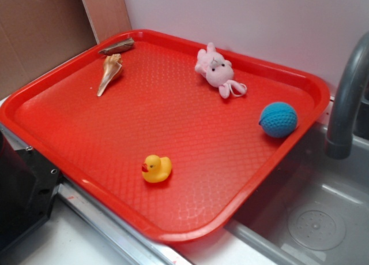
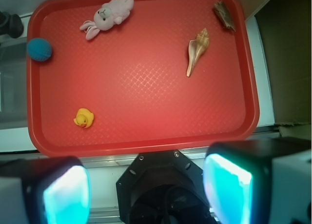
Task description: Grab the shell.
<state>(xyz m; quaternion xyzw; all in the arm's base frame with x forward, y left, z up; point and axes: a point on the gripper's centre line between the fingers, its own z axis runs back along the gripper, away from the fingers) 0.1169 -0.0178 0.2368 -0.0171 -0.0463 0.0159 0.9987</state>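
Blurred and cut off by the bottom edge of the wrist view, the 2 glowing teal pads [image 2: 67,194] of the gripper [image 2: 146,192] fill the lower corners, spread wide with nothing between them; only their inner faces and dark housings show. Between them sits a black octagonal robot base [image 2: 161,185], partly hidden by the right pad. Beyond it lies the red tray [image 2: 146,143], all 4 rounded corners visible from above. The shell [image 2: 197,50] lies on the tray floor near the right rim in the wrist view, wide ridged end toward the far side, thin point aimed back toward the gripper, well apart from it. In the exterior view the same shell [image 1: 110,73] rests near the tray's far left corner. Just beyond it, against the corner rim, lies a darker grey-brown flat piece [image 2: 224,15], apart from the shell; its surface detail is too small to make out. A pink plush rabbit [image 1: 216,70] lies near the far rim, a blue knitted ball [image 1: 278,119] sits against the right rim, and a yellow rubber duck [image 1: 156,168] stands alone near the front. A grey faucet [image 1: 346,97], cut off at the frame edge, curves over the sink [image 1: 317,219] beside the tray.
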